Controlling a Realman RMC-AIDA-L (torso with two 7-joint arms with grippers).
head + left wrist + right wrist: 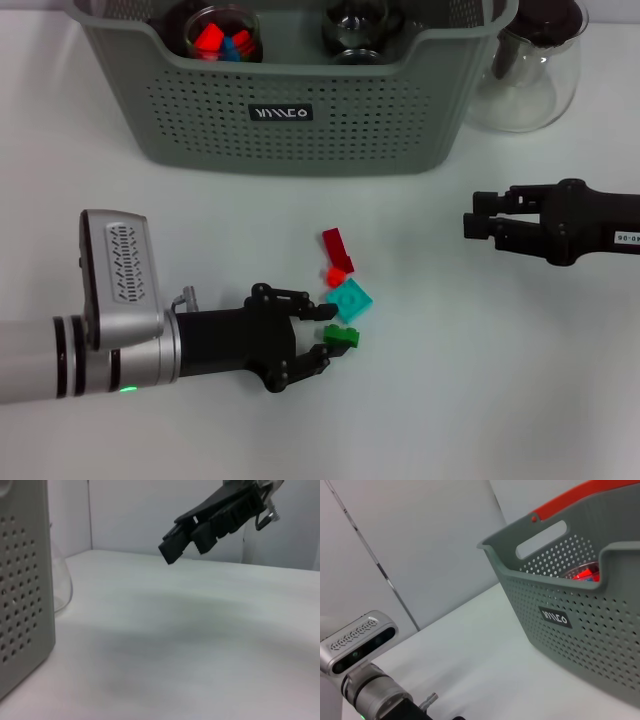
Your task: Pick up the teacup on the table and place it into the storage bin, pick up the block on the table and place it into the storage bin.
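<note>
The grey-green storage bin (290,120) stands at the back of the table; its perforated wall also shows in the right wrist view (580,630). Inside it a glass teacup (222,35) holds red and blue pieces, and a second glass cup (358,30) sits beside it. On the table lie a green block (342,337), a teal block (351,299), a small red-orange block (335,274) and a flat red block (337,245). My left gripper (322,328) is open low over the table, its lower fingertip against the green block. My right gripper (472,222) hovers part open at the right, holding nothing.
A clear glass teapot (530,70) with a dark lid stands right of the bin, close to its corner. The left wrist view shows the bin's wall (20,605) and the right gripper (175,550) farther off above the white table (200,645).
</note>
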